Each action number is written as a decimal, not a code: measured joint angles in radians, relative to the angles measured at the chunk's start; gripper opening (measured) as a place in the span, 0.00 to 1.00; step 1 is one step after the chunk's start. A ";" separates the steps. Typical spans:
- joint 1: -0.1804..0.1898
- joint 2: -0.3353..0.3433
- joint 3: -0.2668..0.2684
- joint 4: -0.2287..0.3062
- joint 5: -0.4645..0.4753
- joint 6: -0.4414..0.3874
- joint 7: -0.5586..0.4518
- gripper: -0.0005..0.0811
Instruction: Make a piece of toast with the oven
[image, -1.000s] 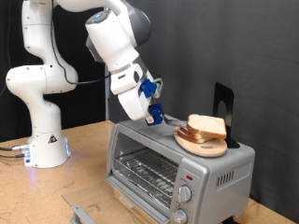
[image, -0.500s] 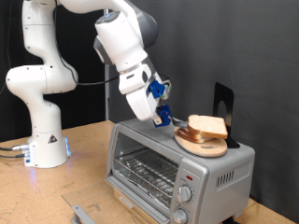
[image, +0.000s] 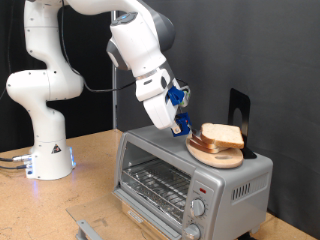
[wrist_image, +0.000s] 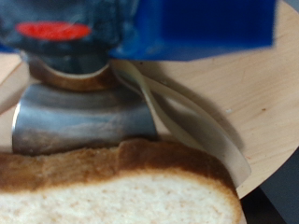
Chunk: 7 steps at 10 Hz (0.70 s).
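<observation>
A light wooden desk (image: 85, 170) fills the lower part of the exterior view, in front of a black backdrop. At the exterior view's left, the white base of the Franka arm (image: 42, 120) stands on the desk, with grey cables (image: 10, 160) trailing off its foot towards the left edge. The arm rises, bends across the top of the picture and comes down towards the middle.

In the near foreground, a grey flat part (image: 85, 222) pokes in at the bottom edge; what it belongs to cannot be told.

Right of centre sits the oven (image: 190, 180), a small silver toaster oven, its front opening showing the wire rack (image: 155, 183) inside. Two round knobs (image: 197, 209) are on its right panel.

The claw (image: 183, 120), with blue parts at its tip, hangs tilted just above the oven's top, just left of the bread. Whether its fingers stand wide or narrow cannot be told from either view.

On the oven's roof, towards the right, lies a round wooden plate (image: 222, 156). The piece of toast (image: 222, 135) rests on it, the top one of a stack of bread slices: a pale, roughly square slice with a light-brown crust, looking thick from the side. Behind it a black upright object (image: 238, 120) stands.

The wrist view shows the slice (wrist_image: 117, 191) very close, with brown crust over a pale crumb, the wooden plate (wrist_image: 248, 103) behind it and blurred blue claw parts above.
</observation>
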 joint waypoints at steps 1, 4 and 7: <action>0.000 0.000 0.000 -0.001 0.036 0.000 -0.034 0.46; -0.001 -0.043 -0.040 -0.040 0.246 -0.034 -0.272 0.46; -0.015 -0.134 -0.107 -0.086 0.261 -0.166 -0.360 0.46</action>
